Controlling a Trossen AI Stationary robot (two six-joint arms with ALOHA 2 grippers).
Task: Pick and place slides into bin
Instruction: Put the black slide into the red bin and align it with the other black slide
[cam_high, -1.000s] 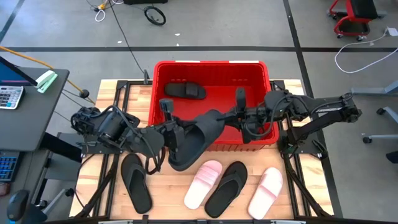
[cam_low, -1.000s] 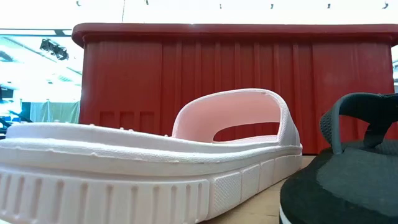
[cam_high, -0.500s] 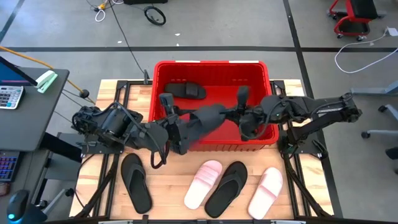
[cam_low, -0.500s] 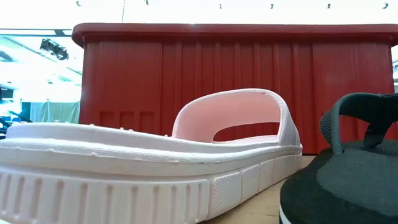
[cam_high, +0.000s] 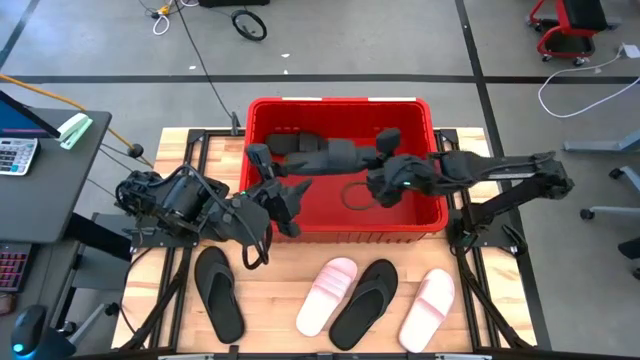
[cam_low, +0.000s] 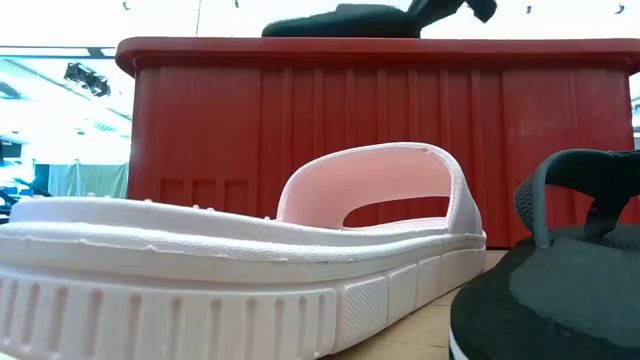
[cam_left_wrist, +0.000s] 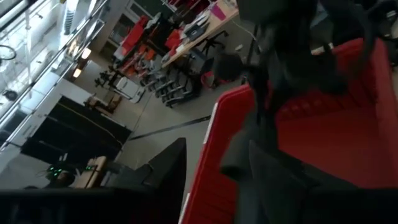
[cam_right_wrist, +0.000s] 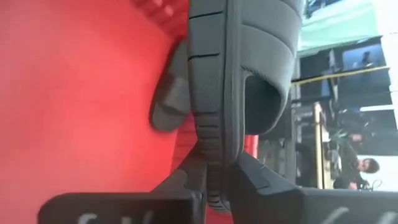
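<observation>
Right hand (cam_high: 385, 172) hangs over the middle of the red bin (cam_high: 262, 215), clamped on one end of a black slide (cam_high: 325, 158) — holding it above the rim, I judge, so it can drop beside the black slide (cam_high: 290, 143) already lying at the bin's far side. Left hand (cam_high: 283, 195), seen from above, sits at the bin's near-left wall with its fingers parted and nothing between them; it looks to have let go so the right arm carries alone. On the counter (cam_high: 270, 300) in front lie a black flip-flop (cam_high: 219, 294), a pink slide (cam_high: 327, 295), another black flip-flop (cam_high: 364, 300) and a second pink slide (cam_high: 428, 307). Low down, a pink slide (cam_low: 250, 260) fills the foreground before the bin's wall, and the carried slide (cam_low: 340, 20) shows dark just above the rim. Left wrist: the red rim (cam_left_wrist: 208, 155) close ahead, dark shapes over it, too blurred to sort. Right wrist: fingers (cam_right_wrist: 186, 177) pinch the slide's sole edge (cam_right_wrist: 217, 93) — a firm edge grip, red wall behind.
</observation>
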